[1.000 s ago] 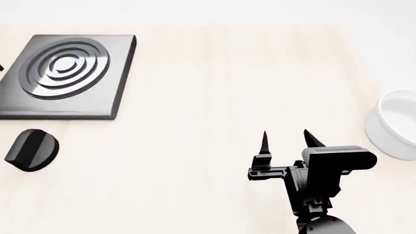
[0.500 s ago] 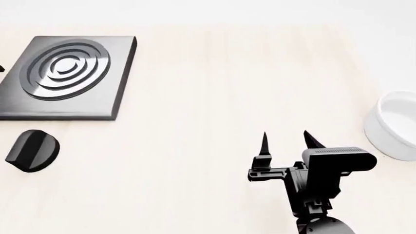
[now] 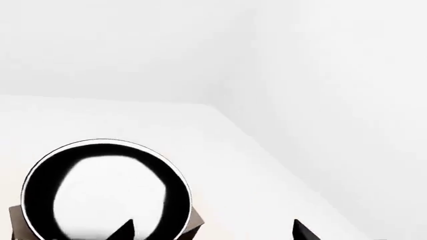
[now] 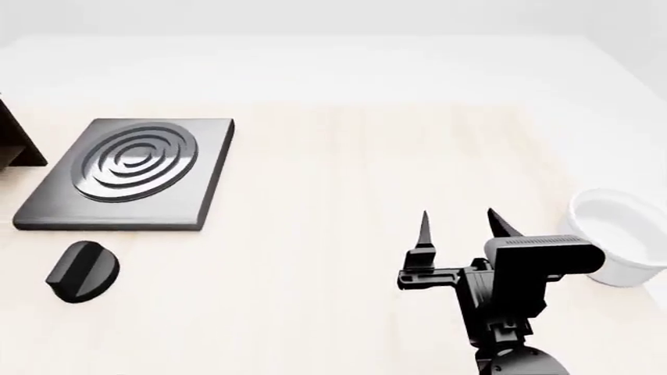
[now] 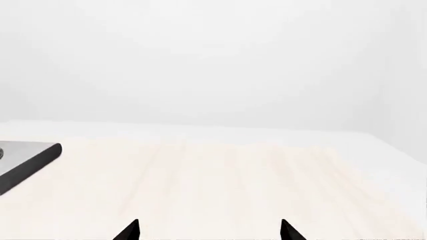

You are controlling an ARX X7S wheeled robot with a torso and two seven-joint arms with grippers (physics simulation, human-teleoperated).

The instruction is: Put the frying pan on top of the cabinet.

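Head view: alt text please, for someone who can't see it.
The right gripper hovers open and empty over a light wooden table. A grey ringed stove plate and black knob lie left, a white bowl right.

Head view looks down over the table [image 4: 333,156]; wrist views face outward, low.

Head view: the stove plate [image 4: 130,173] lies on the table [image 4: 333,195] in the left half of the frame. The knob [image 4: 83,271] lies below it, at lower left, apart from it. A corner of the cabinet [image 4: 18,141] enters at the left edge, just left of the stove plate. The bowl [image 4: 615,246] sits at the right edge. The right gripper [image 4: 458,226] occupies the lower centre-right, between the knob and the bowl.

Left wrist view: the frying pan [image 3: 107,192] rests on the cabinet [image 3: 195,226], lower left of the frame.
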